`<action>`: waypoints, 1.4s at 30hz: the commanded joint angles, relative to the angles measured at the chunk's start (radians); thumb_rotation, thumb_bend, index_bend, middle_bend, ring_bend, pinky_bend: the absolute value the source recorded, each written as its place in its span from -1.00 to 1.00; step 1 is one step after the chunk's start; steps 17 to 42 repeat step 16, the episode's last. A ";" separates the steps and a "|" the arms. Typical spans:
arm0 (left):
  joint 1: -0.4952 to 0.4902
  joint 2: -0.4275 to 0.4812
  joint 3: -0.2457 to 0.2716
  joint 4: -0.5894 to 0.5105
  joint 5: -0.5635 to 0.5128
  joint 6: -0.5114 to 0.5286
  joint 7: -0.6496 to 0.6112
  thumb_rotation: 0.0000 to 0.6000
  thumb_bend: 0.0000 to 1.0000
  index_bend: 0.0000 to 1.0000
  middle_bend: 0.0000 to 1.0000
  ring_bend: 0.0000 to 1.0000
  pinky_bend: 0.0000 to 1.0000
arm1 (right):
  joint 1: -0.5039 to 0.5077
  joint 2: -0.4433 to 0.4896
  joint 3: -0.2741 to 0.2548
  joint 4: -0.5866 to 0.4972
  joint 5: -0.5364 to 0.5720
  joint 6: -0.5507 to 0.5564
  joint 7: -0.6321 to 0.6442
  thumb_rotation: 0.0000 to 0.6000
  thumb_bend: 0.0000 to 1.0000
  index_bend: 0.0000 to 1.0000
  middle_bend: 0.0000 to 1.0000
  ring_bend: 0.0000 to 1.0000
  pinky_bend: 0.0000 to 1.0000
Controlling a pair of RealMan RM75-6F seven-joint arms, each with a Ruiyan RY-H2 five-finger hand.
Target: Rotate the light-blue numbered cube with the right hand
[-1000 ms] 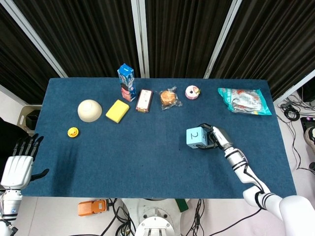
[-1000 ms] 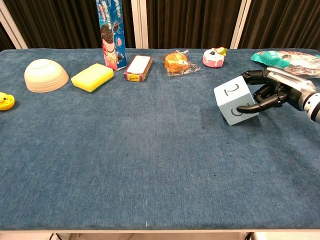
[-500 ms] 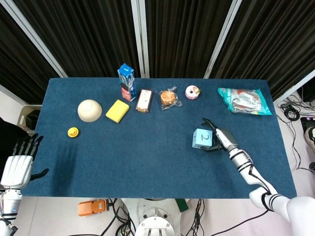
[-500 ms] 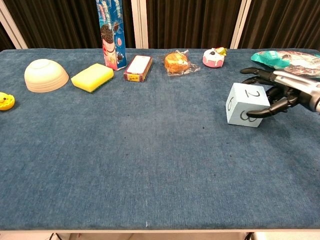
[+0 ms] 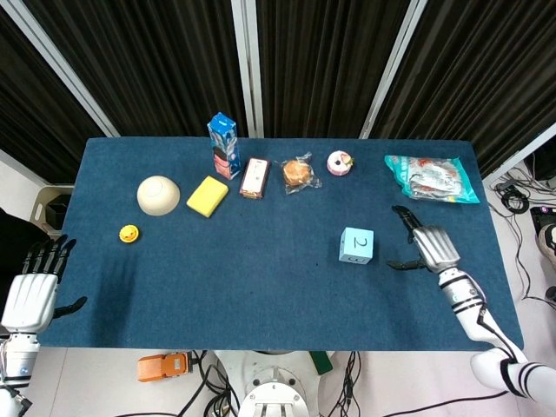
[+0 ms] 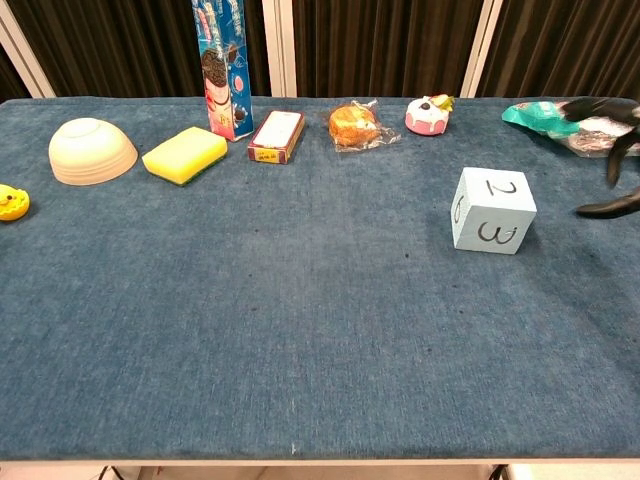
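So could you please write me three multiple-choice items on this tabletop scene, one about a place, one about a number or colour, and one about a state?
1. Where does the yellow sponge lie?
A. Between the cream bowl and the small flat box
B. Beside the snack bag
C. On top of the cube

2. Which number does the light-blue numbered cube show on top?
A. 5
B. 2
C. 6

3. How is the right hand relative to the cube?
A. Gripping it
C. Pressing down on its top
B. Open and apart from it

Answers: 1 A, since the head view shows the sponge between the bowl and the box; 2 B, since a 2 is on the upper face in both views; 3 B, since blue cloth shows between the spread fingers and the cube.
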 commanded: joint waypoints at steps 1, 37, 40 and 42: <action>-0.001 -0.006 0.000 0.006 0.000 -0.002 -0.005 1.00 -1.00 -1.00 -1.00 -1.00 -1.00 | -0.156 0.155 0.021 -0.239 0.069 0.219 -0.254 0.47 -0.65 -1.00 -0.77 -0.90 -0.58; -0.002 -0.028 0.001 0.025 0.011 0.008 -0.043 1.00 -1.00 -1.00 -1.00 -1.00 -1.00 | -0.364 0.274 -0.061 -0.377 -0.023 0.397 -0.199 0.47 -0.65 -1.00 -0.99 -1.00 -1.00; -0.002 -0.028 0.001 0.025 0.011 0.008 -0.043 1.00 -1.00 -1.00 -1.00 -1.00 -1.00 | -0.364 0.274 -0.061 -0.377 -0.023 0.397 -0.199 0.47 -0.65 -1.00 -0.99 -1.00 -1.00; -0.002 -0.028 0.001 0.025 0.011 0.008 -0.043 1.00 -1.00 -1.00 -1.00 -1.00 -1.00 | -0.364 0.274 -0.061 -0.377 -0.023 0.397 -0.199 0.47 -0.65 -1.00 -0.99 -1.00 -1.00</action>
